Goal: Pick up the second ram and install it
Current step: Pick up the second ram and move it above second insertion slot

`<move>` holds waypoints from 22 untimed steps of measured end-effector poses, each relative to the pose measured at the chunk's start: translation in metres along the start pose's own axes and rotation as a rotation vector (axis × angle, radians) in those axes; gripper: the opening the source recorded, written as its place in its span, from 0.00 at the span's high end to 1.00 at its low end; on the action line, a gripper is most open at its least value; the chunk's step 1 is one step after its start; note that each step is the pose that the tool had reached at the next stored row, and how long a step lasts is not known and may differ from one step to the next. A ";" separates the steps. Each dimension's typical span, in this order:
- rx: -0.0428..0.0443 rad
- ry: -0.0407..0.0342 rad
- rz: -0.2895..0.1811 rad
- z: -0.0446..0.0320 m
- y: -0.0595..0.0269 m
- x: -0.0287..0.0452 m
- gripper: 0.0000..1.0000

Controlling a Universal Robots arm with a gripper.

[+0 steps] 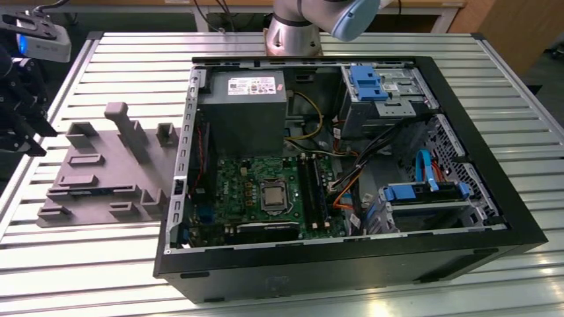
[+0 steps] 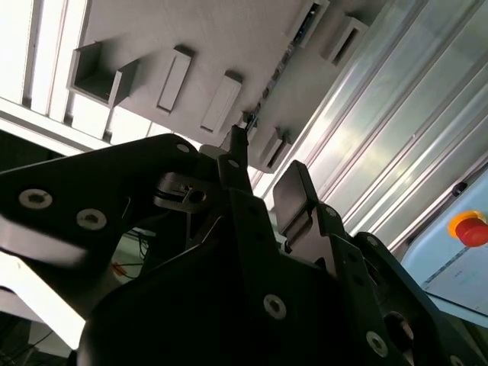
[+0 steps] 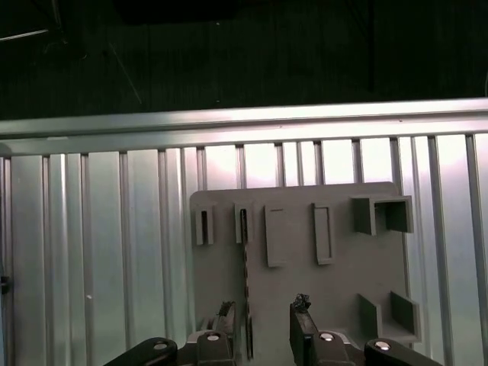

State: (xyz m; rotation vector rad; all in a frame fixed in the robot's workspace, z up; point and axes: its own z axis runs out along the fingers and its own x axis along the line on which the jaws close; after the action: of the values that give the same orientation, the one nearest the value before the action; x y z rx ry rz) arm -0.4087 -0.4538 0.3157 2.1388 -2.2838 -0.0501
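The second ram [image 3: 245,282] is a thin dark stick standing on edge in a long slot of the grey fixture plate [image 3: 343,282]. In the second wrist view the ram [image 2: 278,69] runs as a narrow line across the plate [image 2: 152,30]. My gripper [image 3: 263,309] is open, with its two black fingers [image 3: 301,313] hanging above the plate's near end. The ram passes between them in the first wrist view, closer to one finger. In the exterior view my gripper [image 1: 26,135] hovers at the exterior view's left, beside the fixture plate [image 1: 105,165]. It holds nothing.
An open black computer case [image 1: 493,218] lies on the slatted metal table [image 1: 105,264] at the exterior view's right. Inside are the green motherboard [image 1: 238,178] and its black memory slots [image 1: 308,188]. The arm's base [image 1: 295,33] stands behind the case. A red button [image 2: 470,229] sits off the table.
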 end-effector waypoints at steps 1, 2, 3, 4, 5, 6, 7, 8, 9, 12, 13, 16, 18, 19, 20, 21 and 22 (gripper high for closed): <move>0.0000 0.0000 0.000 0.0017 -0.0001 0.0000 0.58; 0.0000 0.0000 0.000 0.0035 -0.0001 0.0001 0.58; 0.0000 0.0000 0.000 0.0053 -0.0001 0.0001 0.58; -0.0001 0.0000 0.000 0.0071 -0.0002 0.0002 0.58; 0.0000 0.0000 0.000 0.0087 -0.0003 0.0004 0.58; 0.0001 -0.0001 0.000 0.0100 -0.0003 0.0004 0.58; 0.0003 0.0000 0.000 0.0103 -0.0004 0.0005 0.58; 0.0002 0.0000 0.000 0.0102 -0.0004 0.0005 0.58; 0.0002 0.0001 0.000 0.0102 -0.0004 0.0005 0.58; 0.0004 0.0000 0.000 0.0105 -0.0004 0.0005 0.58; 0.0005 -0.0001 0.000 0.0109 -0.0003 0.0006 0.58; 0.0003 0.0000 0.000 0.0136 -0.0006 0.0025 0.58; 0.0006 -0.0001 -0.004 0.0173 -0.0008 0.0038 0.58; 0.0003 0.0001 -0.008 0.0191 -0.0008 0.0040 0.58; 0.0002 0.0003 -0.012 0.0209 -0.0008 0.0041 0.58; 0.0002 0.0004 -0.015 0.0227 -0.0010 0.0042 0.58; 0.0002 0.0005 -0.017 0.0245 -0.0010 0.0043 0.58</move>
State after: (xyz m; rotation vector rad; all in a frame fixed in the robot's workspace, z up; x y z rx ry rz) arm -0.4087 -0.4578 0.2911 2.1583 -2.2656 -0.0495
